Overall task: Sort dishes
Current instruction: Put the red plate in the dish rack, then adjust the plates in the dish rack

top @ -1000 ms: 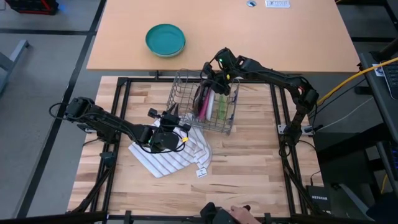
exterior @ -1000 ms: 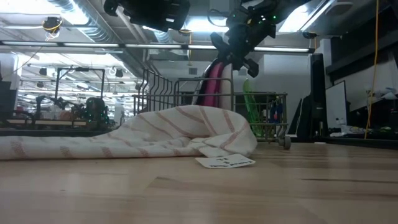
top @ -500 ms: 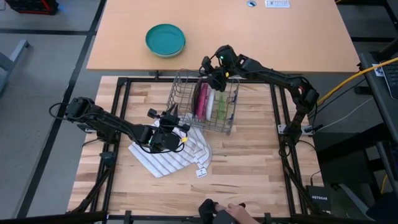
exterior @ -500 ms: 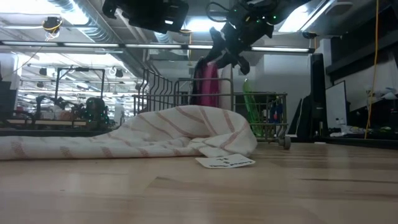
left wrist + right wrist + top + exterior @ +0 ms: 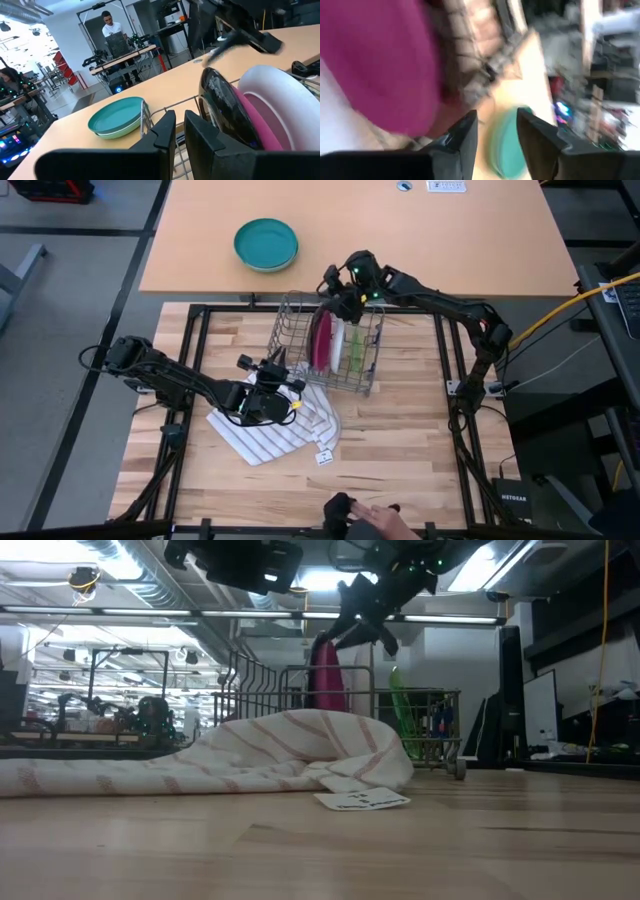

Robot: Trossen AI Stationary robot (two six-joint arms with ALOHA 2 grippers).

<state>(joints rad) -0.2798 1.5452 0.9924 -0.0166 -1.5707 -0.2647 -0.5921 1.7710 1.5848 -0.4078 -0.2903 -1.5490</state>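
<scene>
A wire dish rack point(image 5: 292, 330) stands at the middle of the table. In it the magenta-pink plate point(image 5: 322, 340) stands on edge, upright, with a white plate beside it and the pale green plate point(image 5: 357, 346) beyond that. The left wrist view shows a dark plate point(image 5: 224, 111) just in front of the magenta-pink plate point(image 5: 260, 112). My right gripper point(image 5: 338, 290) is open, just above the magenta-pink plate's top rim point(image 5: 325, 642). My left gripper point(image 5: 265, 392) hangs shut above the white striped cloth point(image 5: 275, 430). My right gripper is at the top rim of the magenta-pink plate point(image 5: 385, 60), which lies beside one finger point(image 5: 462, 135), not between the two. I cannot tell whether that finger touches it. The plate stands in the rack on its lower rim.
The teal bowl point(image 5: 266, 243) sits on the far table beyond the rack. The striped cloth, with a paper tag point(image 5: 324, 457), lies crumpled near the rack's near-left side. A person's hand point(image 5: 365, 518) shows at the near edge. Bare wood lies to the right and near side.
The magenta-pink plate has tipped from a lean toward the right to upright in the rack, its top swinging toward the table's left while its lower rim stayed put. My right gripper has moved with the plate's top, a little left and toward the far edge.
</scene>
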